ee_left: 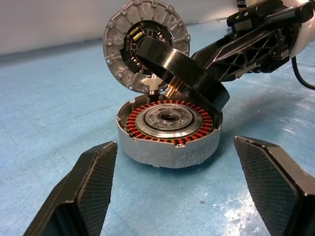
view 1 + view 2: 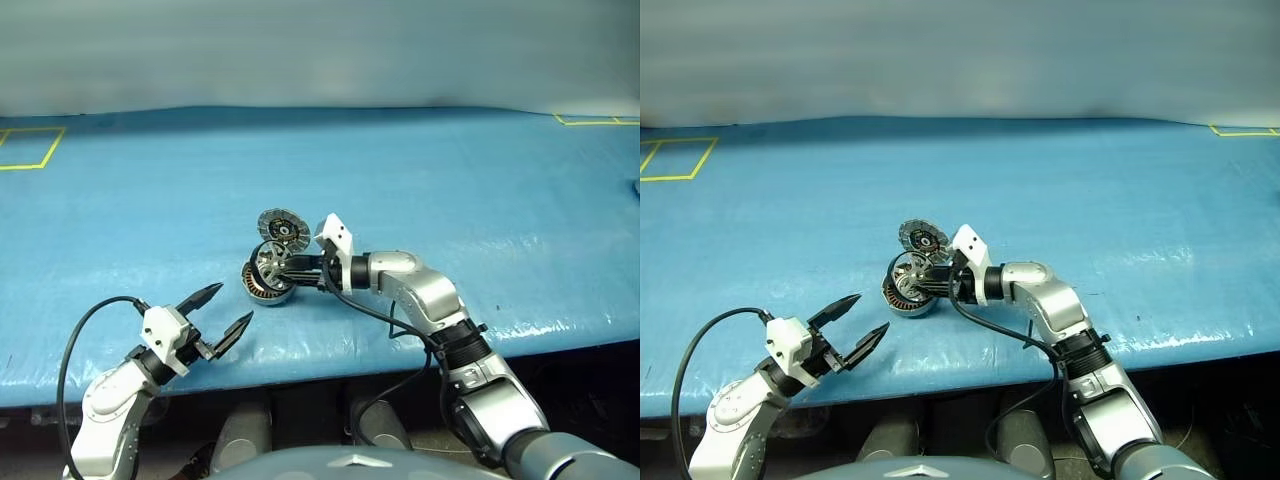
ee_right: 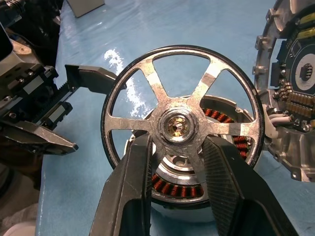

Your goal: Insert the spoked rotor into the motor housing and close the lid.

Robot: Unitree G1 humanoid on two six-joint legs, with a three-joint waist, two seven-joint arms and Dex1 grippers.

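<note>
1. I'm looking at a big blue table [image 2: 480,180], with everything happening near its front edge, about centre.
2. My right gripper [image 3: 177,147] reaches in from the right and is pinching the rotor [image 3: 181,129] by its hub. My left gripper [image 2: 218,312] hangs nearer to me and to the left, fingers spread wide with nothing in them.
3. The housing [image 1: 170,135] sits flat on the table with its copper windings facing up. Its lid [image 1: 146,46] stands swung up on the far side, so the cavity is open.
4. The bit that matters: the rotor hangs tilted over the housing, right edge low and left edge high, so its axis leans instead of pointing straight down. I reckon it needs levelling before it'll drop in. The left gripper is obviously the nearer one.
5. The left wrist view shows that tilt from the side. The right wrist view looks through the spokes at the windings, and hub and housing centre look a bit offset.
</note>
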